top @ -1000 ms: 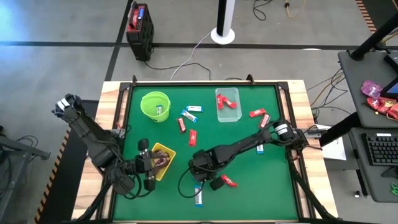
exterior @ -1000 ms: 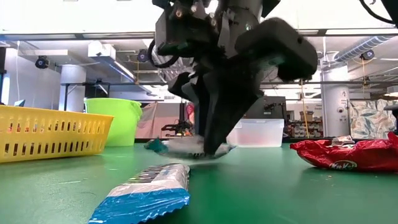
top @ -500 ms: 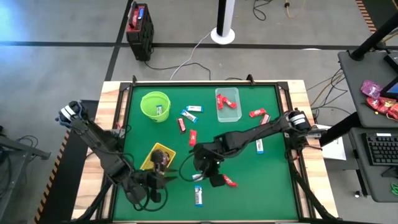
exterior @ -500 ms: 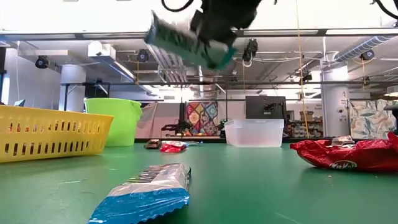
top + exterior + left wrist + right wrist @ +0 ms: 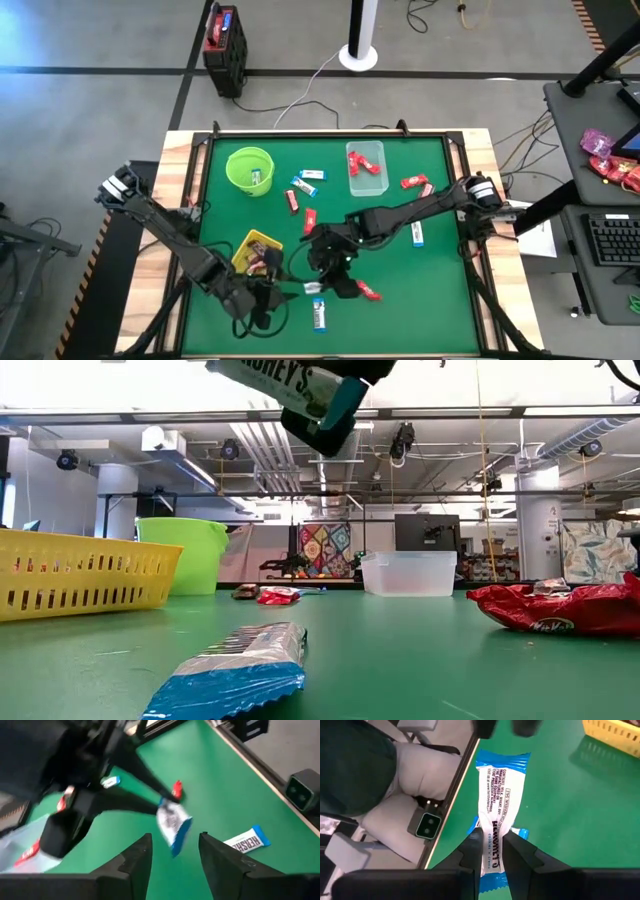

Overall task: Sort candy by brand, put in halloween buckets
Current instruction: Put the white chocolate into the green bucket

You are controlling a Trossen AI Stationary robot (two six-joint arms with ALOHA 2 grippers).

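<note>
Right gripper (image 5: 492,851) pinching flat, crinkly blue-and-white wrapped bar (image 5: 501,800) aloft.

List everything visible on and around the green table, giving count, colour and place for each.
Bucket: one, lime green, far left of the mat.
Tub: one, clear plastic, far middle, red bars inside.
Basket: one, yellow, near left, dark bars inside.
Red bars: about five, loose over the middle and right of the mat.
Blue-and-white bars: four, loose on the mat.
Keyboard: one, black, on a side desk at the right.
Left gripper: open, empty, near the basket.
Right gripper: shut on a fifth blue-and-white bar, the held bar, lifted above the mat.
</note>
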